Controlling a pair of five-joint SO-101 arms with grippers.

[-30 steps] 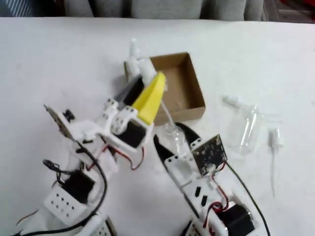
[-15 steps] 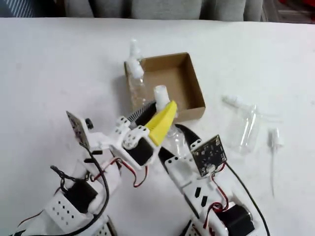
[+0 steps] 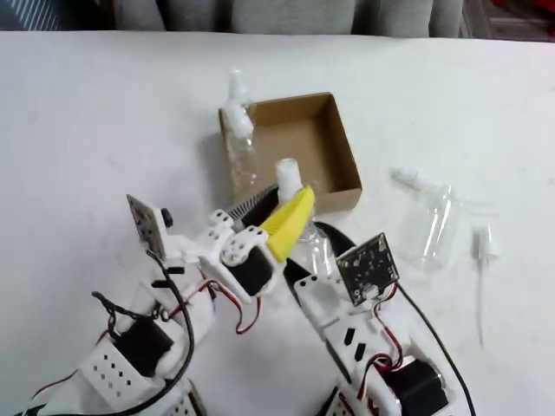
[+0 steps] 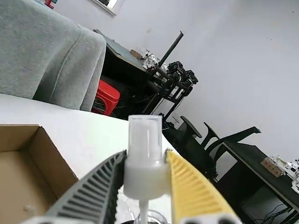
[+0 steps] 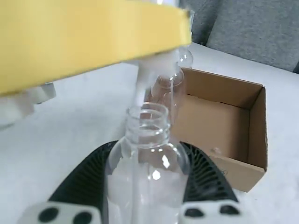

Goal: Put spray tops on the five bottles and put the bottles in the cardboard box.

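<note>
My left gripper (image 3: 284,186), with one grey and one yellow finger, is shut on a white spray top (image 3: 286,172) (image 4: 145,163). It holds the top directly over a clear open bottle (image 3: 316,250) (image 5: 145,163). The thin tube of the spray top (image 5: 140,91) hangs down to the bottle's open neck. My right gripper (image 3: 314,247) (image 5: 145,172) is shut on that upright bottle with its black fingers. The cardboard box (image 3: 334,143) (image 5: 219,116) lies just beyond. A capped bottle (image 3: 237,130) is at the box's left wall; inside or outside, I cannot tell.
To the right of the box lie clear bottles without tops (image 3: 434,221), a loose spray top (image 3: 482,245) with a long tube, and another white top (image 3: 406,178). Grey chairs stand past the table's far edge (image 3: 277,33).
My left gripper has drawn back from over the box toward the near side, carrying the spray top, and now holds it above the bottle in my right gripper. The right arm stayed almost still.
</note>
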